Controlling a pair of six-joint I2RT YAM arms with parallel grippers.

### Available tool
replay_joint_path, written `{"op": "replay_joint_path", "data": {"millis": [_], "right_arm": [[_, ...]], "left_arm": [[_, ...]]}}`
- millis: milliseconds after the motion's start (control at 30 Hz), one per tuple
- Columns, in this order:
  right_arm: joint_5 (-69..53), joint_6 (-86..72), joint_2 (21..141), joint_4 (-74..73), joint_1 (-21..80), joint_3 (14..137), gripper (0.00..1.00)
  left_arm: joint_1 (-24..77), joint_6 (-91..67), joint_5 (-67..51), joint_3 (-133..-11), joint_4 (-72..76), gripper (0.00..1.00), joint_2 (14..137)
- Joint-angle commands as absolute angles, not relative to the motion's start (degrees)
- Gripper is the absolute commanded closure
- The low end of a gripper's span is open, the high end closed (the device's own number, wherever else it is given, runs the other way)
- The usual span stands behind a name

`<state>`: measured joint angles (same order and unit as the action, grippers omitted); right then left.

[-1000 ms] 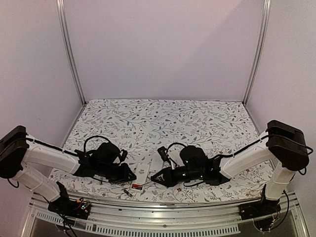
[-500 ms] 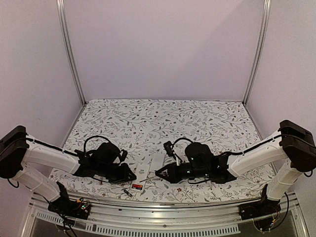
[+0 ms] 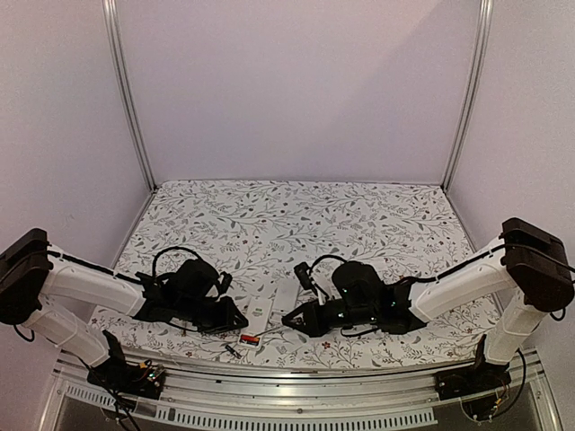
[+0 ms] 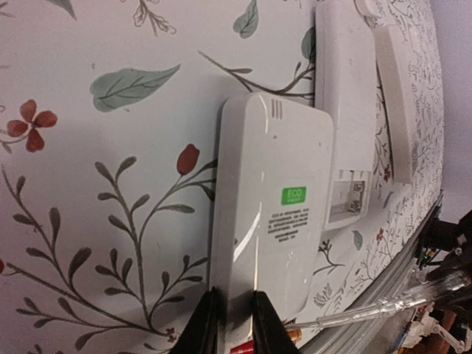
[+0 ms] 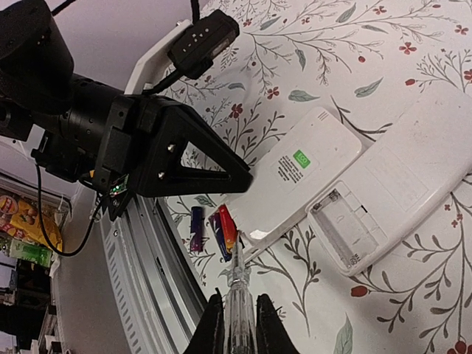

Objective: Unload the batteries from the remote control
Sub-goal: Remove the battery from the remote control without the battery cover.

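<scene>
My left gripper (image 4: 232, 318) is shut on the near end of a white remote with a green label (image 4: 273, 214), which lies back-up on the table. A second white remote (image 4: 345, 110) lies beside it with its battery bay open and empty (image 5: 343, 225). My right gripper (image 5: 236, 313) is shut on a clear pen-like tool (image 5: 237, 280); its tip touches the first remote's end by a red-orange battery (image 5: 228, 223). One dark battery lies loose beside it. From above, the batteries (image 3: 249, 339) sit between the left gripper (image 3: 235, 319) and the right gripper (image 3: 292, 321).
A long white piece (image 4: 394, 96) lies past the second remote. The metal rail of the table's front edge (image 5: 158, 287) runs just beyond the batteries. The left arm's black finger (image 5: 192, 158) lies close to the tool's tip.
My right arm shifted right, uncovering the second remote, then eased back a little to the left. My left arm and the remote it holds have not moved.
</scene>
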<state>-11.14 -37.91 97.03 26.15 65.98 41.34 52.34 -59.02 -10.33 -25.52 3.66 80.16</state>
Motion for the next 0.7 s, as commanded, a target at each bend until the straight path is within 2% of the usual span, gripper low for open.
{"op": "replay_joint_path", "data": {"millis": [0,667], "right_arm": [[-13.62,-36.96,99.99,24.61,65.7,43.46,1.0],[-18.03,-41.92,103.69,33.38,64.25,43.15,1.0]], "left_arm": [[53.86,-59.11,-12.22,-24.68,1.86,0.84,81.29],[53.82,-58.97,-12.22,-24.7,1.87,0.84,81.21]]}}
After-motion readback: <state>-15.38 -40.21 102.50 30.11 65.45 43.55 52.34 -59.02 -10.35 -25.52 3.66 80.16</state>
